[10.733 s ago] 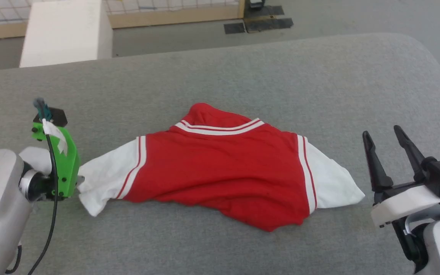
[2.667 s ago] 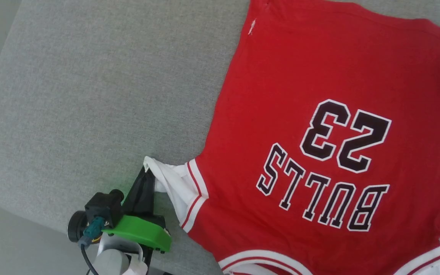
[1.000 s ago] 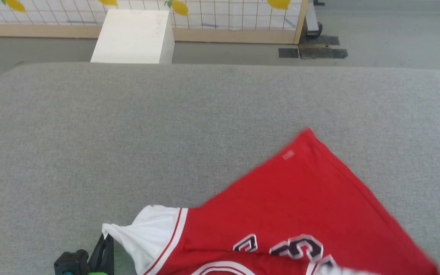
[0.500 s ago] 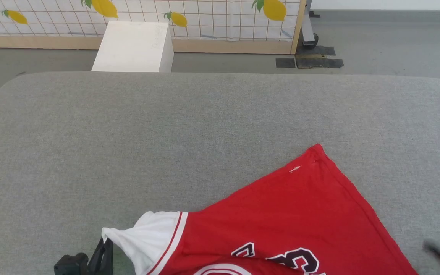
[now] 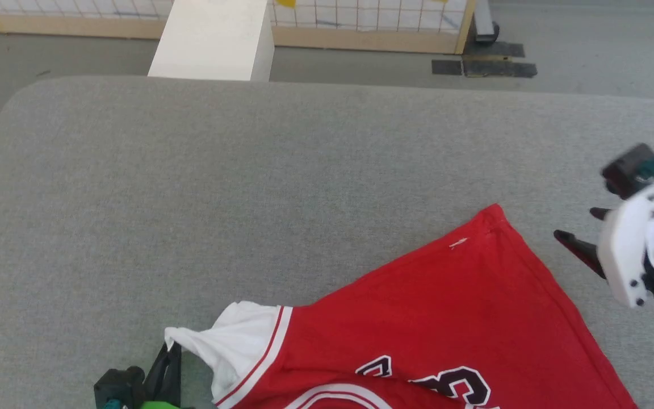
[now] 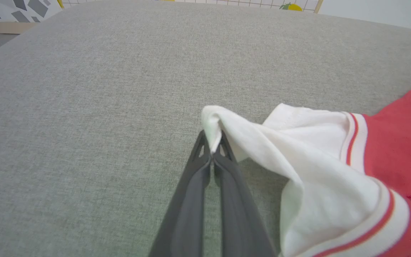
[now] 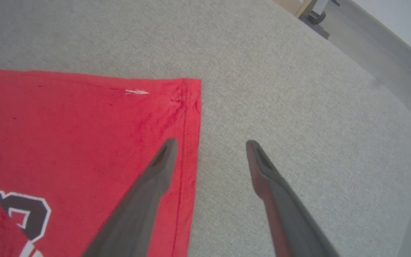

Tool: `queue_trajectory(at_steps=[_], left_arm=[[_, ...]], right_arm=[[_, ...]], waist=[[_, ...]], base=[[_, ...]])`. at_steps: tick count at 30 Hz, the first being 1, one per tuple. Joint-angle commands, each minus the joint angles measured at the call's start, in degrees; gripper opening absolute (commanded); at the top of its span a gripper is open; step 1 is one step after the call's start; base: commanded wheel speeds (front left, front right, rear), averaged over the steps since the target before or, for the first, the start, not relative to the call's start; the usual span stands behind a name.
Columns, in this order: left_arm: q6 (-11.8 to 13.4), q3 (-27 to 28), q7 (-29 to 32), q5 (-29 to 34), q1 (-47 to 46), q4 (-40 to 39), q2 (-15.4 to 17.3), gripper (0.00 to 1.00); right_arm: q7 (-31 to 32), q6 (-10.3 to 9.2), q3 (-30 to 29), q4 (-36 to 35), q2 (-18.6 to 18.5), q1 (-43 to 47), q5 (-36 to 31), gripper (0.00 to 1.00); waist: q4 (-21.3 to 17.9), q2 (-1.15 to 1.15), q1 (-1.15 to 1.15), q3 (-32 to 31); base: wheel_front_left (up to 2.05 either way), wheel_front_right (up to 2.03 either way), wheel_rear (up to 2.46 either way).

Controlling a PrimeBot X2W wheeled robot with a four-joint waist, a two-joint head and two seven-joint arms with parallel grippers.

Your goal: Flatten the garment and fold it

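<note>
Head view: the garment [image 5: 446,318] is seen lying on the grey padded surface [image 5: 191,170] at the near edge, toward the right, skewed on a diagonal, print side up, with part of the lettering [image 5: 446,386] cut off by the bottom of the frame. One hem corner [image 5: 494,213] is pointed away from the robot. The cloth is not flat yet: the white sleeve [image 6: 298,153] is bunched and lifted into a peak.

The left gripper [image 6: 212,142] is closed, and the tip of that sleeve is pinched between its fingers, clear in the left wrist view. The right gripper [image 7: 211,142] is spread wide and nothing is held by it. In the right wrist view one of its fingers is seen over the red side edge just below the hem corner and the other over bare grey surface; whether either is touching cannot be told.

Step judged: flattening, with the fold not started. Only one point of the garment is gripped, so a second hold is needed. The next move is judged to be a descent of the right gripper astride the side edge or the hem corner, a firm closing on it, then a pull away from the left hold so the body is drawn taut and laid square. A single layer should be caught, not a bunch.
</note>
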Motion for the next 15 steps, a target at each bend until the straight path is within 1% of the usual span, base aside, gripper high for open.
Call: queue_trajectory(at_steps=[1,4,8,9,12,15], left_arm=[[0.4,-0.3,0.0,0.2,-1.4,-0.3,0.0,0.00],[0.4,-1.3,0.0,0.6,-2.6,-0.8,-0.2,0.00],[0.6,-2.3,0.0,0.8,-3.1,-1.6,-0.6,0.00],[0.8,-2.9,0.0,0.9,-3.3,-2.0,-0.9,0.00],[1.0,-3.7,0.0,0.9,-3.7,-2.4,-1.3,0.00],[1.1,-4.6,0.1,0.9,-4.2,-2.6,-1.6,0.00]], right_arm=[[3.0,-0.09,1.9,2.1,1.1,-3.1,0.5,1.00],[8.7,-0.09,6.9,8.6,3.6,-10.9,0.9,1.00],[12.7,-0.09,12.0,14.6,5.2,-16.8,0.9,1.00],[14.1,-0.09,14.6,18.5,6.3,-19.3,1.3,1.00],[13.9,-0.09,17.2,23.6,7.8,-21.6,1.1,1.00],[12.0,-0.09,18.4,28.7,10.1,-22.5,2.1,1.00]], waist=[[1.2,0.00,0.00,1.5],[2.7,0.00,0.00,3.0],[4.3,0.00,0.00,4.4],[5.3,0.00,0.00,5.2],[6.5,0.00,0.00,6.1],[7.6,0.00,0.00,7.0]], base=[[0.00,0.00,0.00],[0.00,0.00,0.00],[0.00,0.00,0.00],[0.00,0.00,0.00],[0.00,0.00,0.00],[0.00,0.00,0.00]])
